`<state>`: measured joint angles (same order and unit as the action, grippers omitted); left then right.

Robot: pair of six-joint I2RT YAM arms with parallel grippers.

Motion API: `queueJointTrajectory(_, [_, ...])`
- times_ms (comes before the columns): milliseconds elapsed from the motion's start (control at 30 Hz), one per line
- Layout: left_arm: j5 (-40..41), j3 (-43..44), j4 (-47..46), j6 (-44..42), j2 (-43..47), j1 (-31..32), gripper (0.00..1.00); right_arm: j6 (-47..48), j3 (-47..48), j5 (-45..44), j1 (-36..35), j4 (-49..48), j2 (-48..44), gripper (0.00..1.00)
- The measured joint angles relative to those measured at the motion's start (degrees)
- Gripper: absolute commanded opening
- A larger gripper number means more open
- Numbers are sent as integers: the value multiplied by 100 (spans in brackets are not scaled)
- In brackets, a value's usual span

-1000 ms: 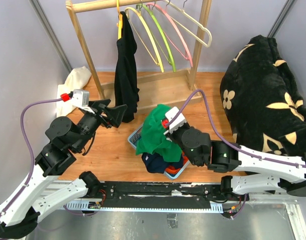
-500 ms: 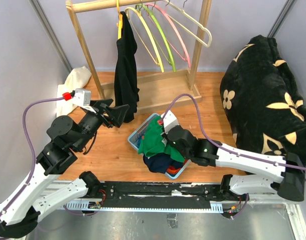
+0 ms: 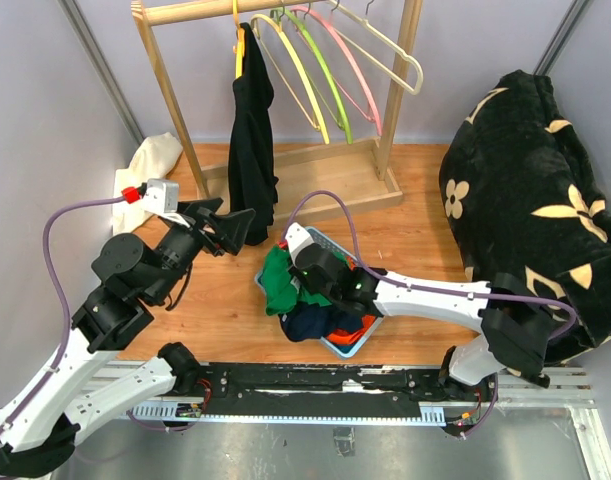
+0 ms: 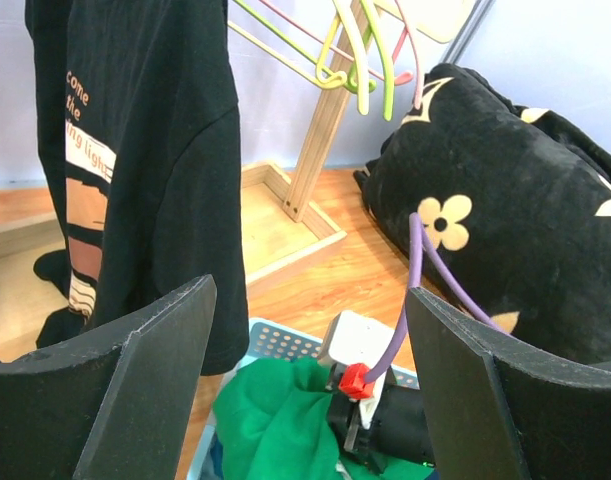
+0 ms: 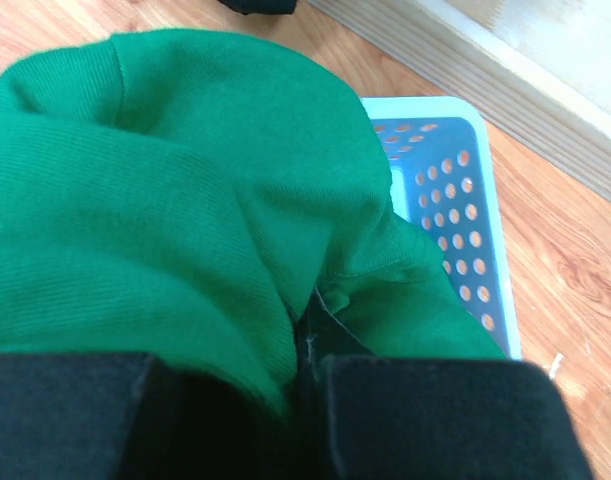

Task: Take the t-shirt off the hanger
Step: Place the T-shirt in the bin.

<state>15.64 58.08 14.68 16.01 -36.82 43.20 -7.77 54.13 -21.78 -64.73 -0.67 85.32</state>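
My left pincer [image 3: 230,222] is hovering wide open just beside the black t-shirt [image 4: 155,150], which is hanging on the yellow hanger [image 3: 238,35] on the wooden rack [image 3: 165,90]. I'm guessing I'm lining up for the hem. My right pincer [image 5: 305,345] is clamping the green garment [image 5: 165,200] in the blue basket [image 5: 455,200] on the table [image 3: 215,300], probably parking it. The overhead view is showing the hanger's hook. My left wrist cam is catching the shirt's printed lettering.
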Motion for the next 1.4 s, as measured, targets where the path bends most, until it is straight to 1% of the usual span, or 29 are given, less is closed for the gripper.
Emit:
queueJointTrajectory(67, [17, -2, -2, -22, -13, 0, 81, -11, 48, 96, 2, -28, 107, 18])
queueJointTrajectory(100, [20, -2, -2, -31, -17, 0, 81, -15, 68, 129, 2, -33, 144, 22])
queueJointTrajectory(133, [20, -2, -2, -35, -24, 0, 81, -22, 85, 146, 2, -26, 162, 27])
queueJointTrajectory(167, [22, -2, -2, -42, -31, 0, 81, -37, 103, 164, 2, 2, 164, 36])
queueJointTrajectory(200, [22, -2, -2, -48, -39, 0, 81, -61, 127, 179, 2, 46, 162, 43])
queueJointTrajectory(233, [22, -2, -2, -50, -46, 0, 81, -94, 140, 188, 2, 79, 149, 49])
queueJointTrajectory(267, [22, -4, -2, -52, -52, 0, 81, -122, 144, 190, 2, 118, 120, 53])
queueJointTrajectory(467, [22, -68, -52, -52, -59, 0, 81, -149, 142, 162, 0, 682, -474, 56])
queueJointTrajectory(633, [22, -79, -94, -52, -61, 0, 81, -142, 142, 66, 0, 1279, -1158, 63])
queueJointTrajectory(800, [22, -83, -125, -52, -79, 0, 81, -101, 146, 61, 0, 1735, -1998, 67])
queueJointTrajectory(933, [22, -109, -144, -52, -85, 0, 81, -39, 155, 68, 0, 1908, -2538, 70])
queueJointTrajectory(1067, [22, -136, -164, -55, -92, 0, 81, 142, 155, 192, 0, 1659, -2892, 72])
queueJointTrajectory(1133, [24, -138, -175, -55, -92, 0, 81, 205, 181, 264, 0, 1521, -2872, 72])
queueJointTrajectory(1200, [26, -142, -192, -55, -90, 0, 81, 293, 350, 385, 0, 1370, -2660, 74])
queueJointTrajectory(1300, [39, -144, -199, -57, -81, 0, 81, 409, 734, 514, 0, 1145, -2105, 78])
queueJointTrajectory(1400, [52, -151, -201, -61, -42, 0, 81, 507, 1010, 638, 0, 933, -1569, 78])
